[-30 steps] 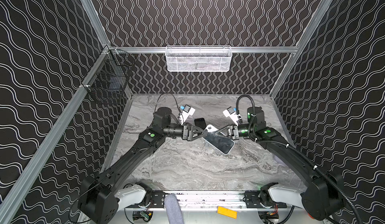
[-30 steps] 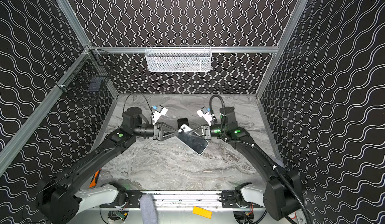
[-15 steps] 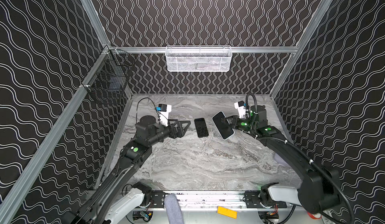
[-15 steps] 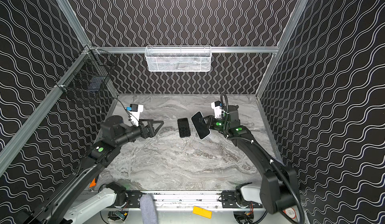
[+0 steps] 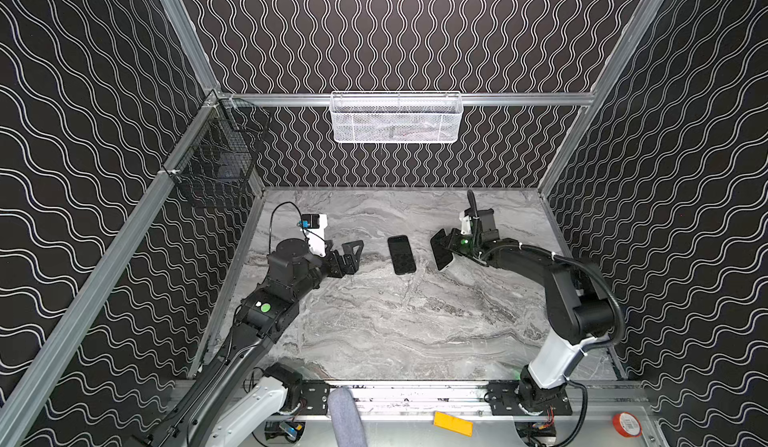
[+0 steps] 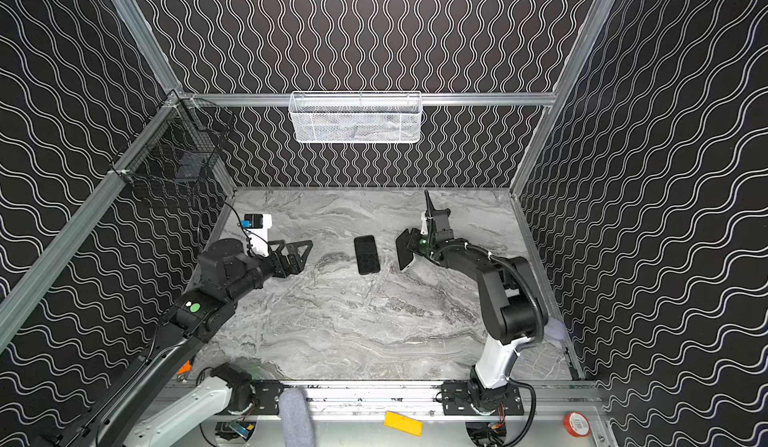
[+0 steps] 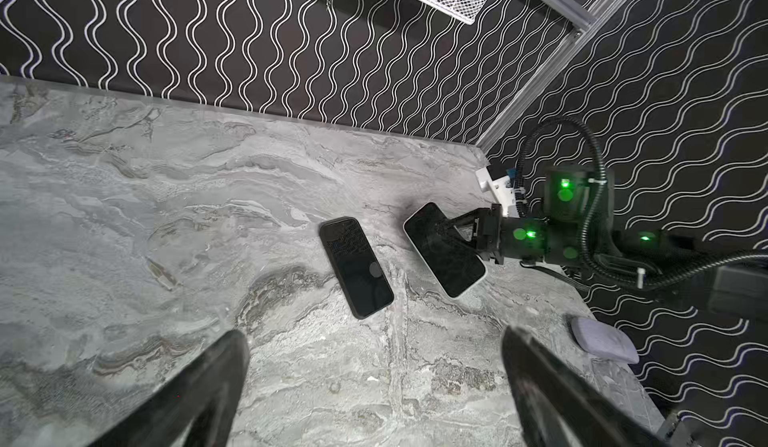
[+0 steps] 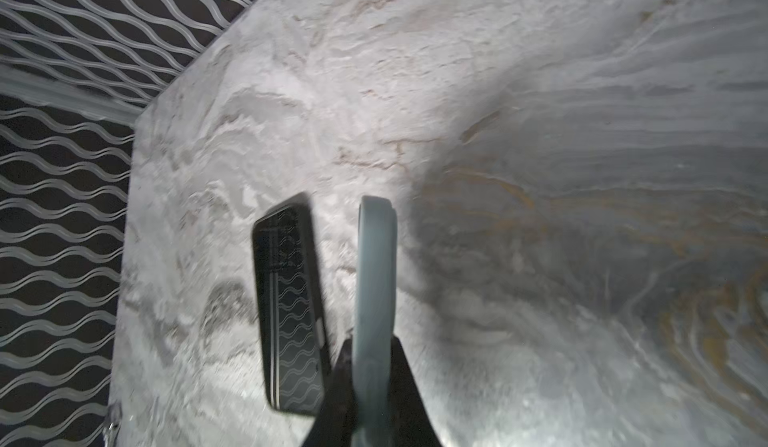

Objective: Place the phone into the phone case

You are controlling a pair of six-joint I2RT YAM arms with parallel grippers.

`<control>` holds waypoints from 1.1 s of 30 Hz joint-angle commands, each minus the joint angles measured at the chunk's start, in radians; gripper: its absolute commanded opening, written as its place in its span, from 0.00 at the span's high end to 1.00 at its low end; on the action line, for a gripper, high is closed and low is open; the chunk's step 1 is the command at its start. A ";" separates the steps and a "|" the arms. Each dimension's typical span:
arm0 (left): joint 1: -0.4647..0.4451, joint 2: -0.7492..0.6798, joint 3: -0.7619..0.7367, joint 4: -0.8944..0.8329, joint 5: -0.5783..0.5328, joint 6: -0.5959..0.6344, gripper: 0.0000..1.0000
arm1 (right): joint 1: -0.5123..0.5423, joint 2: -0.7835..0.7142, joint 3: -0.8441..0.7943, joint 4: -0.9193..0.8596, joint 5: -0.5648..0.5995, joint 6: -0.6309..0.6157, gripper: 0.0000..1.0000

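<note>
Pinched by one edge in the right gripper, the phone is already in its pale case, a black phone beside it; left gripper gapes empty.

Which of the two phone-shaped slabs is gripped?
The pale-edged slab: the right gripper is shut on it and holds it tilted up. The black slab lies flat on the table between the arms, and nothing touches it.
</note>
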 commanded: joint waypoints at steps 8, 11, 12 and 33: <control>0.003 0.002 -0.014 0.031 -0.012 0.033 0.02 | 0.024 0.101 0.047 0.139 0.065 0.058 1.00; 0.003 0.010 -0.012 0.034 0.001 0.033 0.02 | 0.033 0.133 0.059 0.146 0.073 0.068 1.00; 0.003 0.010 -0.011 0.033 0.002 0.032 0.02 | 0.035 0.139 0.060 0.151 0.076 0.072 1.00; 0.003 0.011 -0.017 0.034 -0.003 0.032 0.02 | 0.078 0.146 -0.015 0.229 0.114 0.117 0.84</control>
